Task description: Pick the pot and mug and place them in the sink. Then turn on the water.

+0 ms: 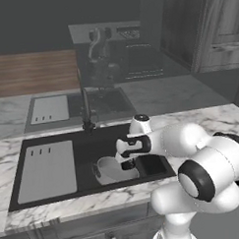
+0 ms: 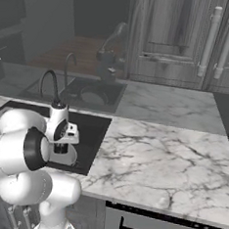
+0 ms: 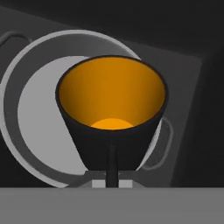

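marble tabletop (image 2: 172, 156) with the black sink (image 1: 88, 155) set into it; a light slotted drain panel (image 1: 47, 170) fills the sink's left part, and the dark gooseneck faucet (image 1: 85, 108) rises from the rim behind it. a paler, hazy reflection of the sink shows in the glossy wall farther back. the white arm (image 1: 192, 153) reaches from the lower right of the left base view over the sink's right part.

the pot (image 1: 114, 170), wide and grey, already sits on the sink floor just below the hand. in the hand view its round rim (image 3: 17, 65) spreads behind and beneath the mug, with one loop handle (image 3: 162, 144) showing at the right.

the mug (image 3: 113, 111), black outside and orange within, hangs upright directly above the pot. it is seen from above, its mouth open to the camera and its handle facing the end effector (image 3: 112, 175). the end effector appears closed on the mug's handle side, the dark fingertips barely apart; whether the mug's base touches the pot or is still clear of it cannot be told.

progress, as a judgement: the pot step is done. the mug is carried over the sink but not yet released. no blue stream falls from the faucet, so the water remains to be turned on.
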### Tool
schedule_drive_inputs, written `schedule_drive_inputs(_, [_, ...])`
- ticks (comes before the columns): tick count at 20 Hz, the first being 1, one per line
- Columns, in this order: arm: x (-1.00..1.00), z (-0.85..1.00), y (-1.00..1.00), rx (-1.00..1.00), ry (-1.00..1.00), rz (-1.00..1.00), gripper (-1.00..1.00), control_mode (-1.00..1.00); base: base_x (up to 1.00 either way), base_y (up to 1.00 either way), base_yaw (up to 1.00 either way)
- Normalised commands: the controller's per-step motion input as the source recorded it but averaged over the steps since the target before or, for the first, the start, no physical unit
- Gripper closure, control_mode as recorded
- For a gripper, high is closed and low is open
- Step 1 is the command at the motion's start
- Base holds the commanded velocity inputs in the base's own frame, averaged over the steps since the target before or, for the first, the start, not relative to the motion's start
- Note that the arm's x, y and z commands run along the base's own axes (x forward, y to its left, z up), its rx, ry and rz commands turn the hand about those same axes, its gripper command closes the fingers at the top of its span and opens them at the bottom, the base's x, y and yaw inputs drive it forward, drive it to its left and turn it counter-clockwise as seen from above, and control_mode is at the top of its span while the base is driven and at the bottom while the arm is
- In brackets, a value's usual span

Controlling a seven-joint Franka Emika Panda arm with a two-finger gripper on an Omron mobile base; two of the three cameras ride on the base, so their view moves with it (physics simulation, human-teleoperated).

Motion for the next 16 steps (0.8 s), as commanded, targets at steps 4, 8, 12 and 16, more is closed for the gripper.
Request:
schedule_drive_inputs(4, [0.0,-0.25,0.05,0.0,0.07,0.0,1.0,-1.0,0.0,0.0,0.0])
schedule_drive_inputs(8, [0.0,-0.27,0.08,0.0,0.07,0.0,1.0,-1.0,0.0,0.0,0.0])
schedule_drive_inputs(12, [0.01,-0.15,0.05,0.0,0.01,0.0,1.0,-1.0,0.0,0.0,0.0])
schedule_drive_inputs(16, [0.12,-0.09,0.04,0.0,0.0,0.0,1.0,-1.0,0.0,0.0,0.0])
